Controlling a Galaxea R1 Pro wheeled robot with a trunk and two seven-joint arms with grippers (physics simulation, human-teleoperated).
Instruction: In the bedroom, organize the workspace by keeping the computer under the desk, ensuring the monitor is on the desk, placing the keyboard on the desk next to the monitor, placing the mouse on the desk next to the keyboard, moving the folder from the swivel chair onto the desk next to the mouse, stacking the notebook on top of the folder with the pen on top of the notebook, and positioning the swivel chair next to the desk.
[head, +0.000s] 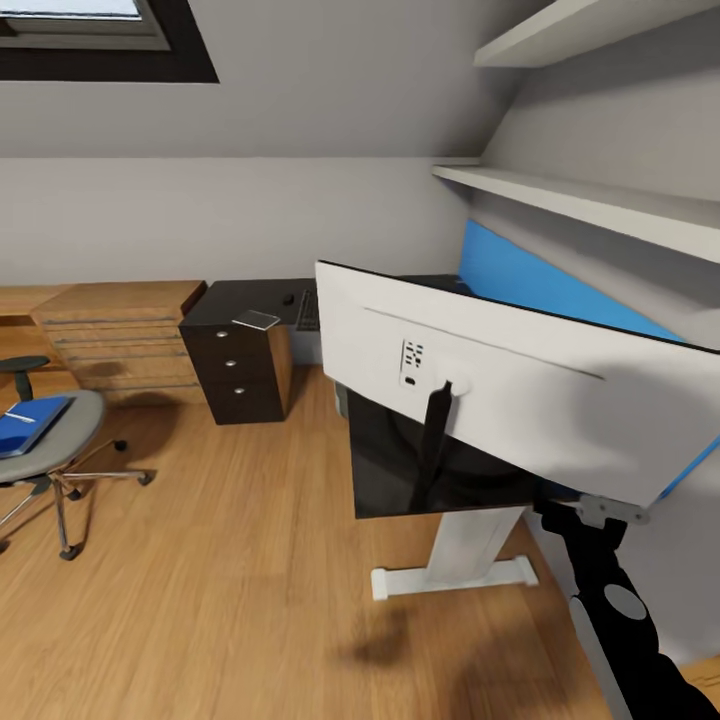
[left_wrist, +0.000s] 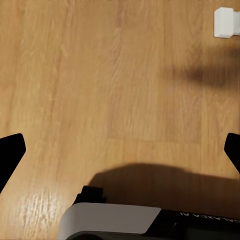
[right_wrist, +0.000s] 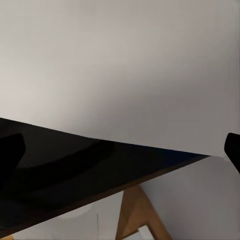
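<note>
The monitor (head: 520, 390) stands tilted on the black desk (head: 385, 470), white back toward me, black stem (head: 435, 440) down to the top. My right gripper (head: 592, 510) is at the monitor's lower right corner; in its wrist view it (right_wrist: 120, 152) is open, fingertips (right_wrist: 11, 155) wide apart over the desk edge. My left gripper (left_wrist: 120, 150) hangs open above bare floor. At the left the swivel chair (head: 60, 445) carries the blue folder (head: 30, 422) with a thin white pen (head: 18, 416) on it. The keyboard (head: 308, 310), a small dark mouse (head: 288, 298) and a grey notebook (head: 257, 320) lie on the desk's far end. The computer is out of view.
The desk's white pedestal foot (head: 455, 578) (left_wrist: 227, 22) rests on the wooden floor (head: 250, 580). A dark drawer unit (head: 240, 375) stands under the desk's far end, beside a light wooden chest (head: 120, 340). Wall shelves (head: 600, 205) hang above the blue back panel (head: 530, 285).
</note>
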